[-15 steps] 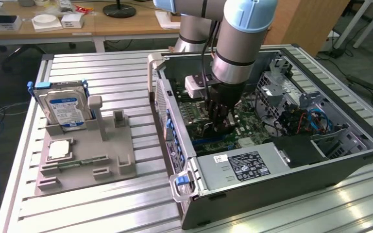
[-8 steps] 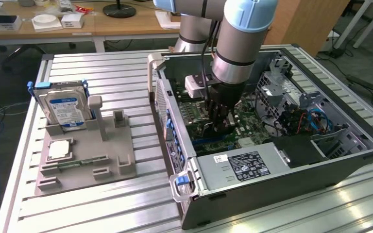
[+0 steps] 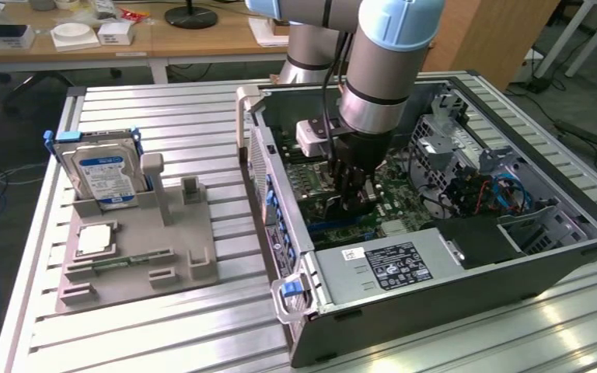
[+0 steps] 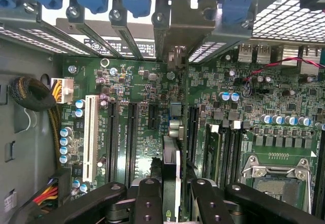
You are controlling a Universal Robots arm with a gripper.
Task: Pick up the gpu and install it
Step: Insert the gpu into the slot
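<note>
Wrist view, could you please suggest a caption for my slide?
End effector holds the gpu edge-on above the expansion slots of the motherboard.

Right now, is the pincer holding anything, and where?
Yes, the pincer pinches the gpu by its top edge, above the motherboard slots.

I can't read a single word from here. The blue label (image 3: 108, 175) on the hard drive (image 3: 93, 148), well apart from the hand (image 3: 356, 208), carries print too fine to make out. Near the hand, the black label (image 3: 392, 265) on the power supply (image 3: 332, 275) has white lettering I can't resolve. The same goes for the white sticker (image 3: 351, 253) just beside it. The motherboard (image 4: 137, 82) beneath the hand shows tiny silkscreen markings, illegible.
</note>
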